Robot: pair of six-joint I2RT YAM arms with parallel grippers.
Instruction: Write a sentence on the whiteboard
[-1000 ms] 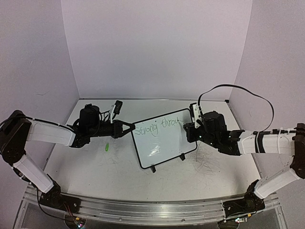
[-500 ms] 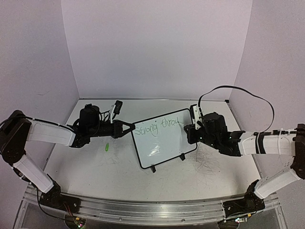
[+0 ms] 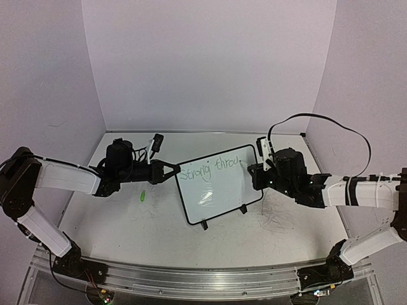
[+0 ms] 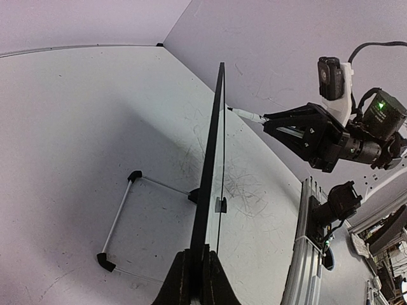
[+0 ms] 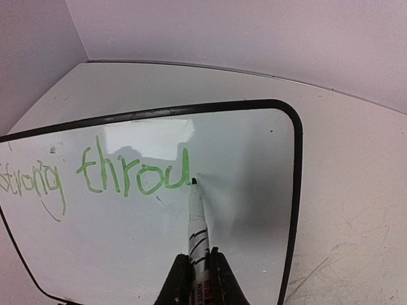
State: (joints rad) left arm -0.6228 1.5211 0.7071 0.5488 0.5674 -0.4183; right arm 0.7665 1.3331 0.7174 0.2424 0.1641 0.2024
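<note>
The whiteboard [image 3: 219,190] stands tilted at mid-table, and my left gripper [image 3: 177,171] is shut on its left edge. In the left wrist view the whiteboard [image 4: 212,159] shows edge-on, its black frame pinched in the left gripper [image 4: 202,254]. The sentence [image 5: 95,175] reads "Strong throu" in green and also shows as the sentence [image 3: 210,169] along the board's top. My right gripper [image 5: 199,255] is shut on a white marker [image 5: 196,219], whose tip touches the whiteboard [image 5: 248,152] just after the "u". The right gripper [image 3: 250,168] sits at the board's upper right.
A small green cap [image 3: 143,196] lies on the table left of the board. Grey scribble marks [image 3: 276,216] cover the table to the board's right. The board's wire stand [image 4: 117,216] rests behind it. A metal rail [image 3: 191,279] runs along the near edge.
The right gripper and marker have crept slightly right along the top line as the "u" was drawn. The left arm and board have stayed still.
</note>
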